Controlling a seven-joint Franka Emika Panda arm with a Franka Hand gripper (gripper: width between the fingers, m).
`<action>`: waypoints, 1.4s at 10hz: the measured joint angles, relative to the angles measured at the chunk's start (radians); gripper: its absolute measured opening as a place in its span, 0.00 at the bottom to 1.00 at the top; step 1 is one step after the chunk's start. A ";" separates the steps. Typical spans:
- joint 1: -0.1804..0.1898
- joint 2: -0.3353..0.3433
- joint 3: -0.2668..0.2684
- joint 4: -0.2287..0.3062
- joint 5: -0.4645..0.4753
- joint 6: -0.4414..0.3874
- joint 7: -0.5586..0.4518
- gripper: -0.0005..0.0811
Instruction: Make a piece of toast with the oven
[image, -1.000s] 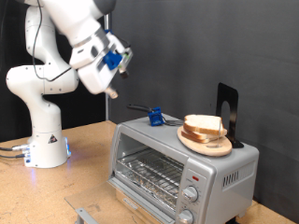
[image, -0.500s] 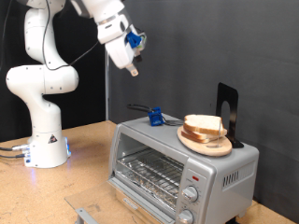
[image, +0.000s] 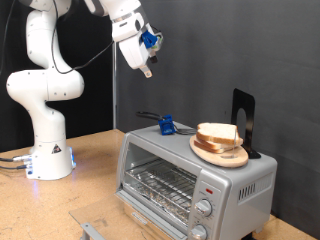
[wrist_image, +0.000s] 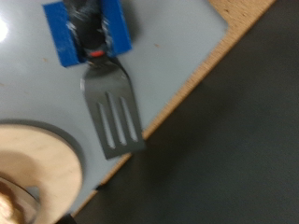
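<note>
The silver-grey oven (image: 190, 178) stands at the exterior view's lower right, its glass door open and its wire rack (image: 165, 185) bare. On its top a round wooden plate (image: 222, 152) holds stacked bread slices (image: 218, 134). No single separate piece of toast shows. My gripper (image: 146, 66) hangs high above the oven's left end with nothing between its fingers. The wrist view looks down on the oven top (wrist_image: 173, 42) and the plate's rim (wrist_image: 37, 173). My fingers do not show there.
A metal spatula (image: 150, 116) (wrist_image: 114, 117) with a blue holder (image: 166, 126) (wrist_image: 89, 33) lies on the oven top next to the plate. A black upright stand (image: 243, 120) is behind the plate. Knobs (image: 203, 210) are at the oven's right front. The arm's base (image: 48, 150) stands at the left.
My gripper has risen and swung towards the exterior view's right, from left of the oven to high above its left end. Nothing else moved.
</note>
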 joint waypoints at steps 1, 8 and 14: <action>-0.003 0.002 0.018 -0.009 -0.018 0.038 -0.001 1.00; 0.001 0.028 0.115 -0.068 -0.014 0.173 -0.019 1.00; 0.004 0.094 0.208 -0.200 0.018 0.406 -0.082 1.00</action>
